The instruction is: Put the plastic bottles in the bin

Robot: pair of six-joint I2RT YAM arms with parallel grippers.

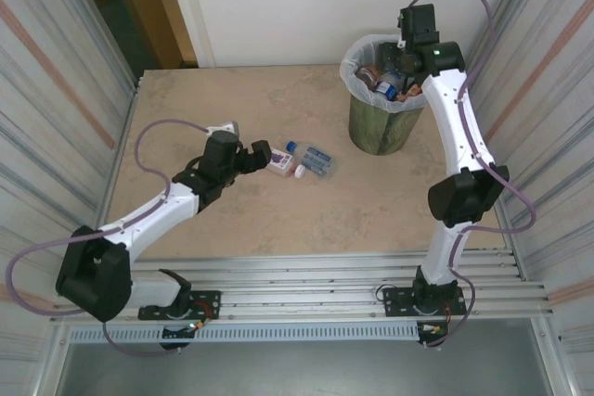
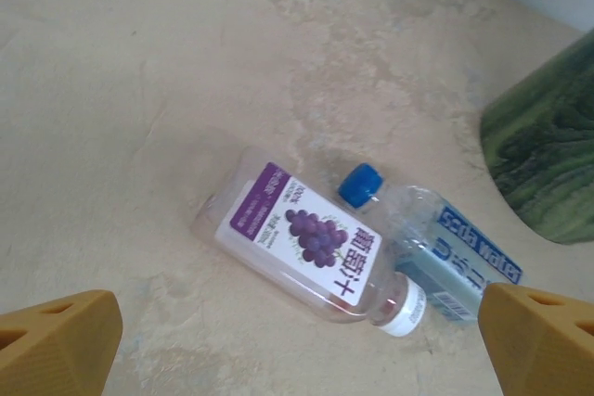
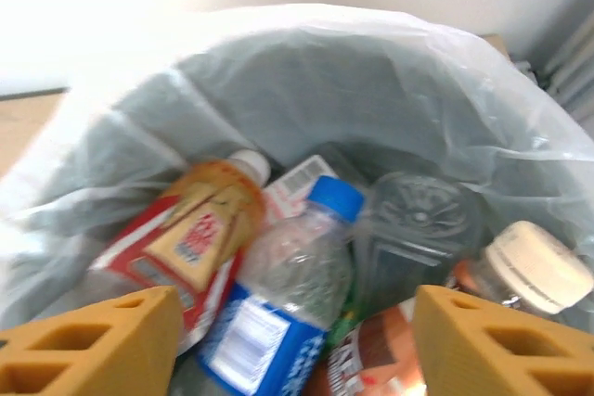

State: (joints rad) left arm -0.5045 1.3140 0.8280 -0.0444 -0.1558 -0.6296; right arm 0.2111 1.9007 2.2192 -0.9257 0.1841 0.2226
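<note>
Lying on the tan surface (image 1: 186, 108) a little left of centre in the overhead view, two bottles rest side by side just ahead of the left gripper (image 2: 299, 322). Its orange fingers (image 2: 56, 345) stand wide apart at the bottom corners of the left wrist view, with nothing held between them.

That close view gives the labels, which are only colour patches from overhead. The grape bottle (image 2: 306, 243) is clear with a white cap at the lower right. Its purple-and-white label carries a bunch of grapes and large East Asian characters, and the small print is too fine to read. To its right, the soda bottle (image 2: 436, 238) has a blue cap pointing to the upper left and a blue label reading "Soda Water". The two lie so close that I cannot tell whether they touch.

Further right, the bin (image 1: 382, 122) stands upright in the upper right of the overhead frame, with a white bag (image 3: 371, 71) folded over its rim. The right gripper (image 3: 297, 303) hangs over its mouth, fingers spread and gripping nothing.

The right wrist view looks inside the bin. At left is an amber bottle (image 3: 200, 229) with a red-and-yellow label, its writing blurred. At centre is a blue-capped bottle (image 3: 297, 275) with a blue label whose print is unreadable. At right are a clear bottle base (image 3: 422, 215) and a cream cap (image 3: 538, 266).
</note>
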